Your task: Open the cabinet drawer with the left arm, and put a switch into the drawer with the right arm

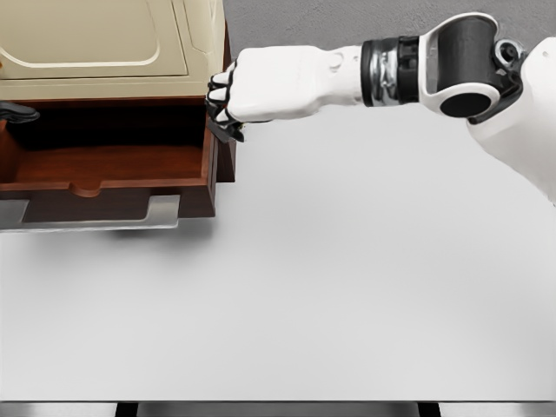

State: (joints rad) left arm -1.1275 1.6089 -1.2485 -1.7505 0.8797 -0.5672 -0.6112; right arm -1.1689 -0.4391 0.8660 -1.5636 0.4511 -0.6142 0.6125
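White tabletop (304,304) fills the lower part of the head view, bare and evenly lit, with its near edge running along the bottom of the picture. At the upper left stands the cabinet (113,39), cream above with dark brown wood below. Its drawer (104,174) is pulled out toward the camera, its long side running left to right, the open top showing a reddish-brown floor. A flat grey handle (95,215) hangs along the drawer's front at the bottom.

From the right comes the right arm (452,74), stretched nearly level across the upper part of the picture. The right hand (228,104) sits at the drawer's right wall, by its upper corner, with dark fingers (222,120) curled downward and drawn together; whether they grip anything cannot be told. No switch can be made out, either in the hand or on the drawer floor.

At the far left edge, a small dark shape (16,111) shows just above the drawer; what it is cannot be told.
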